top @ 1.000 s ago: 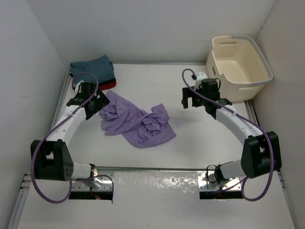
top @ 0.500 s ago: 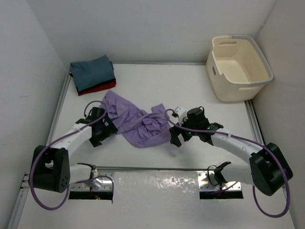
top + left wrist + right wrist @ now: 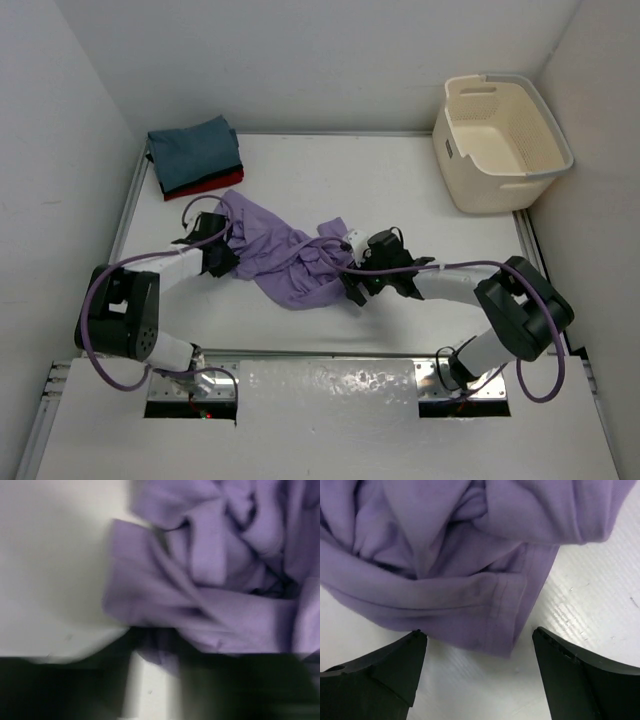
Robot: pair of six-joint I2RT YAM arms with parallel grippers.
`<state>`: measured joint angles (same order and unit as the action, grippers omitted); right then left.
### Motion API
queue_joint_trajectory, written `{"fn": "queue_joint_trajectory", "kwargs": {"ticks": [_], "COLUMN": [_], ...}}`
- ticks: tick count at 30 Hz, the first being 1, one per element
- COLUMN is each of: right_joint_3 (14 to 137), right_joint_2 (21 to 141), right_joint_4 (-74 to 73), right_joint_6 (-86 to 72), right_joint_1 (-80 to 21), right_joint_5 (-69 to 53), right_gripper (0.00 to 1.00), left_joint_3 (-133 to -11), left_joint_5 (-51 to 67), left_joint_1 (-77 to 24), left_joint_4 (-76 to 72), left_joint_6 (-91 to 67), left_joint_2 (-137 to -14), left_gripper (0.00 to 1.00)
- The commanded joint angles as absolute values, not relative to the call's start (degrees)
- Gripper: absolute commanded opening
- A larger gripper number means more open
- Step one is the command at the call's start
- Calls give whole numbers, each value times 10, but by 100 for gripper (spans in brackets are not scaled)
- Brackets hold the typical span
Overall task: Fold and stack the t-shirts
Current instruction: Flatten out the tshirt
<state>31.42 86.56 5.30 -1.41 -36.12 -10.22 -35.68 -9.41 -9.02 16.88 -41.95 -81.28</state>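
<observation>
Lavender shirt [image 3: 290,255] crumpled mid-table, now closed in on from both sides. Astride its hem, right gripper [image 3: 479,634] spread apart; at left edge, left gripper [image 3: 222,260], grip unclear. Pickup looks next.

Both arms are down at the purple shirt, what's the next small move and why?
Probably close the right gripper on the lavender shirt at its hemmed corner: its fingers stand open on either side of that corner, low over the table, with nothing pinched yet.
</observation>
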Motion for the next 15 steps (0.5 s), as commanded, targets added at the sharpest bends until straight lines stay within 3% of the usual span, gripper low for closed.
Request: {"fn": "queue_joint_trajectory", "kwargs": {"ticks": [1, 3, 5, 6, 7, 11, 15], "right_joint_3": [316, 315, 307, 302, 300, 315, 401], "right_joint_2": [890, 888, 876, 873, 864, 796, 738], "right_joint_4": [88, 105, 126, 155, 164, 182, 99], "right_joint_6": [-14, -24, -25, -32, -35, -35, -4], "right_joint_1": [-367, -368, -367, -367, -367, -366, -335], "right_joint_5": [-50, -35, -31, -17, 0, 87, 205], "right_gripper": [84, 60, 28, 6, 0, 0, 0], "left_joint_3": [-363, -367, -380, -387, -405, -481, -598], "left_joint_5": [-66, -42, -37, -34, -25, -12, -23], "left_joint_1": [-95, -96, -97, -96, -96, -96, -96], "left_joint_4": [128, 127, 145, 151, 159, 165, 147], "left_joint_6": [-407, -395, -392, -389, -384, -367, -357], "left_joint_2": [-855, -841, -820, -788, -770, -687, -651], "left_gripper": [3, 0, 0, 0, 0, 0, 0]}}
